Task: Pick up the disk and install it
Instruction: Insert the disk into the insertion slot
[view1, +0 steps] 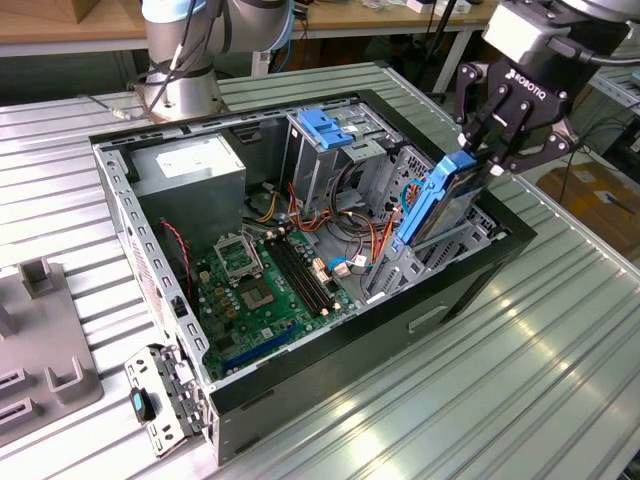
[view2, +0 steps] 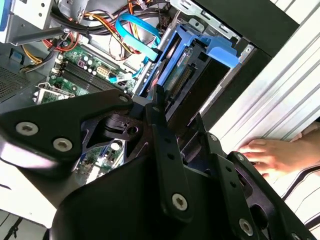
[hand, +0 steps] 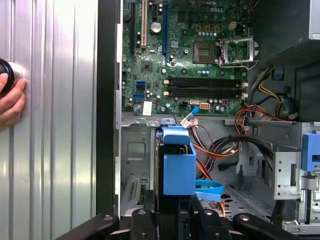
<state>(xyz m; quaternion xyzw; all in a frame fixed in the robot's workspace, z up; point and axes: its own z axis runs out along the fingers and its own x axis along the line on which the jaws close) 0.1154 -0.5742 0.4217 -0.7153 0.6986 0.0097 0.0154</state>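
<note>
- Exterior view: the tool (view1: 490, 158) is clenched on the upper end of the disk (view1: 432, 205). The disk stands tilted, its lower end inside the open computer case (view1: 420, 320) at the exterior view's right. The case lies on the ribbed bench (view1: 540, 380).
- Second wrist view: the tool's fingers (view2: 162, 135) flank the blue-framed disk (view2: 215, 47). A person's hand (view2: 267, 155) rests on the bench.
- First wrist view: the disk (hand: 178, 167) sits just beside the case wall, with the motherboard (hand: 200, 65) beyond.
</note>
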